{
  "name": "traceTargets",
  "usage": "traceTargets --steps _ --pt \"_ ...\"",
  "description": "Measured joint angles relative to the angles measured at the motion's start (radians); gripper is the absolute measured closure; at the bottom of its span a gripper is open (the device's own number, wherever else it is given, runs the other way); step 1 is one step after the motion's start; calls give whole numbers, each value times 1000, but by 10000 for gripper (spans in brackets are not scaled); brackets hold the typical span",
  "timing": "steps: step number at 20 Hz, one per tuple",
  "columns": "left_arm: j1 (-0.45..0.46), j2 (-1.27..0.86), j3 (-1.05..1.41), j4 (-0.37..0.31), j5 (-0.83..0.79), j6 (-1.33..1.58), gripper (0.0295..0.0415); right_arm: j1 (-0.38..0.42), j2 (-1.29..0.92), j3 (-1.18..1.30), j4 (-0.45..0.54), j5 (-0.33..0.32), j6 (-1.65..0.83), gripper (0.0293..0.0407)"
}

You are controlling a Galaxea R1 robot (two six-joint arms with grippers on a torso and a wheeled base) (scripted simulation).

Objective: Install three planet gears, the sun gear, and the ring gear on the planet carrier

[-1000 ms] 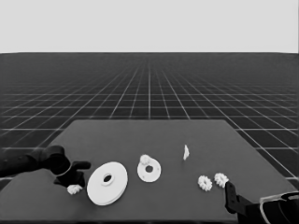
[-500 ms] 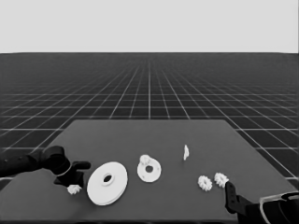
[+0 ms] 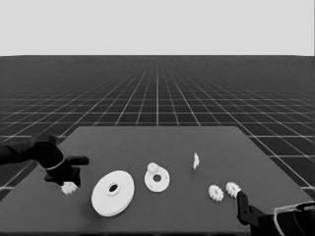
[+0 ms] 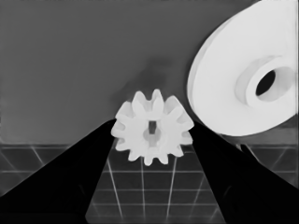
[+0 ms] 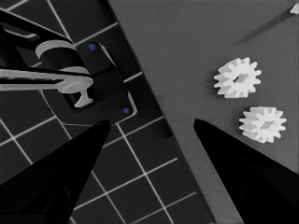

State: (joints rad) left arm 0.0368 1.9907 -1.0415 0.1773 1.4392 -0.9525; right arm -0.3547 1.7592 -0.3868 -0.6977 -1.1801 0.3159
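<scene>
Left gripper (image 3: 74, 174) hung over the table's (image 3: 162, 140) left end, fingers closed. A gear (image 4: 152, 133) was held up off the table between them; both fingers pressed on its teeth, and it was judged clamped. Just beyond the right-hand finger lay the larger round part (image 3: 112, 192), rim raised, close to the gear but apart from it.

Farther from this gripper, towards the table's middle, lay the smaller round part (image 3: 157, 179). One seated gear (image 3: 153, 168) rested on its far rim, so the assembly appeared barely begun. A thin white piece (image 3: 196, 160) lay beyond it, well apart from everything else.

Two right gears (image 3: 215, 192) lay side by side just ahead of the right gripper (image 5: 152, 122), which waited at the table's near right corner with its fingers spread and nothing between them.

Procedure for the next gear, as judged:
1. Centre the fingers across the gear's teeth before closing.
2. Close squarely, so that the gear does not tilt or skid off the table edge.
3. Lift clear of the larger round part.
4. Lower the gear flat onto a free place on the smaller round part, clear of the seated gear.
5. Leave the larger round part until last.
</scene>
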Motion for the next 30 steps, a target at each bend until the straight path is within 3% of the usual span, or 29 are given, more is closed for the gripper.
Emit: traceTargets --steps 2,3,4,5,7,12,13,15,22,24,25,30 --pt "-2 0 0 -2 1 0 398 0 0 0 0 0 0 315" --pt "-15 174 100 42 88 -407 398 0 0 0 0 0 0 315" --pt "-22 490 66 36 139 -616 398 0 0 0 0 0 0 315" --pt "-25 690 -57 25 144 -653 399 0 0 0 0 0 0 315" --pt "-27 861 -238 16 134 -617 399 0 0 0 0 0 0 315" --pt "-26 936 -351 11 125 -577 399 0 0 0 0 0 0 315" --pt "41 944 -382 83 117 -554 399 0 0 0 0 0 0 315" --pt "112 954 -428 147 102 -523 399 0 0 0 0 0 0 315" --pt "143 961 -457 178 91 -504 399 0 0 0 0 0 0 315" --pt "143 961 -457 178 91 -504 339 0 0 0 0 0 0 315" --pt "143 961 -457 178 90 -504 330 0 0 0 0 0 0 315" --pt "143 961 -457 179 90 -504 326 0 0 0 0 0 0 315"
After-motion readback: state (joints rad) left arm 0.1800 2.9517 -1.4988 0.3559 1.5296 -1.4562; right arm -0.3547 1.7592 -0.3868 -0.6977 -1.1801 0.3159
